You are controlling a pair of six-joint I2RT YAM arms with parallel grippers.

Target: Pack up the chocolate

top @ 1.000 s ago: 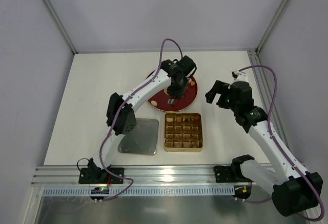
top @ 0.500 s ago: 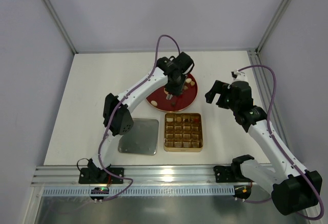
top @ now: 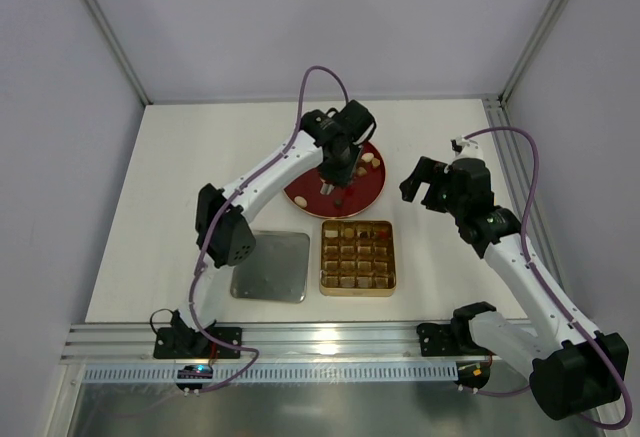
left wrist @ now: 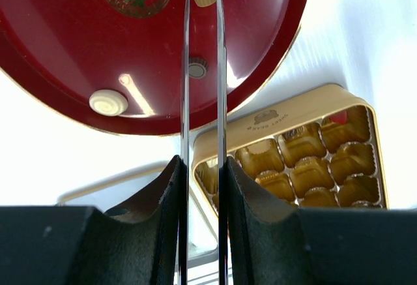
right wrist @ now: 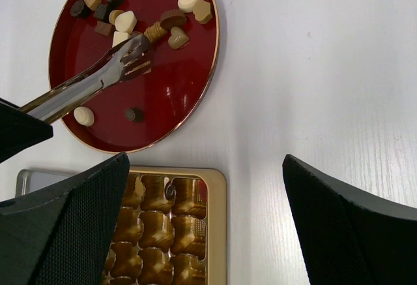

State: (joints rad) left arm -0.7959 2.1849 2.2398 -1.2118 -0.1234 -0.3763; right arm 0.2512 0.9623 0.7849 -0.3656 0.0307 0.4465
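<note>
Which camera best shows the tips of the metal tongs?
Right wrist: the shiny metal tongs show at full length, tips beside a caramel-brown chocolate piece on the round red plate. Left wrist shows them only edge-on as two thin blades; top external barely shows them.

Left gripper [left wrist: 202,194] tight on tongs [right wrist: 98,84], right gripper [top: 422,189] wide apart.

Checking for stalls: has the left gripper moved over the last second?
Yes. The left gripper has drawn slightly back from the square gold tin, farther over the round red plate.
</note>
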